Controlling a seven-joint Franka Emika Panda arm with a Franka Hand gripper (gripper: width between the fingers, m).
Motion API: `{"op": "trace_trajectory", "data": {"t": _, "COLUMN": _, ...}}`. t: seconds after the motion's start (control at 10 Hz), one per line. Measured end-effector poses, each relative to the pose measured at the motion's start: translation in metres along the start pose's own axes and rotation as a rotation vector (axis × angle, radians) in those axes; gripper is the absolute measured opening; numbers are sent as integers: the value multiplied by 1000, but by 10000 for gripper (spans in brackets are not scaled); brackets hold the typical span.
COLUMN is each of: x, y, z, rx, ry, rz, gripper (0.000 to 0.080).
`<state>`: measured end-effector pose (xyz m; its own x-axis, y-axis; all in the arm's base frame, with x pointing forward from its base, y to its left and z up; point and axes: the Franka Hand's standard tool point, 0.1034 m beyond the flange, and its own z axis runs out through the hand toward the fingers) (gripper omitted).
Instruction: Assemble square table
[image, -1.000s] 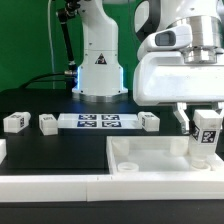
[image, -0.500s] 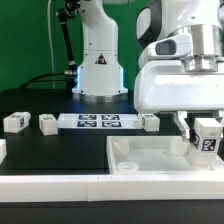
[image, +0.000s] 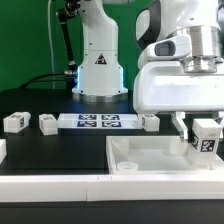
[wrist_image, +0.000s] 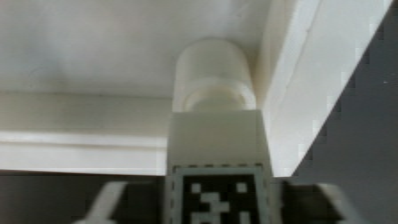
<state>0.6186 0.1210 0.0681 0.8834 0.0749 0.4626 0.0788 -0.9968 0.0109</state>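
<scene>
Fingers (image: 186, 124) are clenching on the held leg (image: 207, 140) and holding it upright at the near corner of the square panel (image: 150, 158), at the exterior view's right. In the wrist view I am seeing the leg's round end (wrist_image: 217, 80) pointing into that corner, close beside the raised rim. I cannot tell whether it is touching or seated.

Risks, as I am judging them:
- The tip is sitting so near the rim that a slightly off descent could be catching on it or shoving the panel along the worktop (image: 40, 100).
- A tilted entry could be binding the leg.
- Any twisting could be slipping the tagged block inside the fingers.
- Releasing before it is seated could be toppling the leg.

Counting across the exterior view, left to right:
- The first loose leg (image: 14, 122) is lying at the far left.
- The second loose leg (image: 48, 123) is lying near it.
- One marker board (image: 100, 122) is lying next.
- The third loose leg (image: 150, 121) is lying just beside the board's right end.
- The held leg is coming last.

I am getting four legs, three of them loose. One panel is lying in front, running from the middle to the right.
</scene>
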Motion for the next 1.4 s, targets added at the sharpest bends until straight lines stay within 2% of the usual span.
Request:
{"op": "trace_trajectory", "data": {"t": 0.1, "x": 0, "y": 0, "z": 0, "rx": 0, "ry": 0, "rz": 0, "gripper": 496}}
{"op": "trace_trajectory", "data": {"t": 0.2, "x": 0, "y": 0, "z": 0, "rx": 0, "ry": 0, "rz": 0, "gripper": 496}}
{"op": "trace_trajectory", "data": {"t": 0.3, "x": 0, "y": 0, "z": 0, "rx": 0, "ry": 0, "rz": -1, "gripper": 615}}
{"op": "trace_trajectory", "data": {"t": 0.4, "x": 0, "y": 0, "z": 0, "rx": 0, "ry": 0, "rz": -1, "gripper": 639}}
{"op": "trace_trajectory", "data": {"t": 0.9, "x": 0, "y": 2, "z": 0, "rx": -3, "ry": -11, "rz": -8, "gripper": 649}}
{"op": "trace_trajectory", "data": {"t": 1.1, "x": 12, "y": 10, "z": -2, "rx": -13, "ry": -54, "rz": -15, "gripper": 649}}
{"op": "trace_trajectory", "data": {"t": 1.3, "x": 12, "y": 11, "z": -1, "rx": -16, "ry": -68, "rz": -20, "gripper": 649}}
{"op": "trace_trajectory", "data": {"t": 1.4, "x": 12, "y": 16, "z": 0, "rx": -27, "ry": -146, "rz": -19, "gripper": 649}}
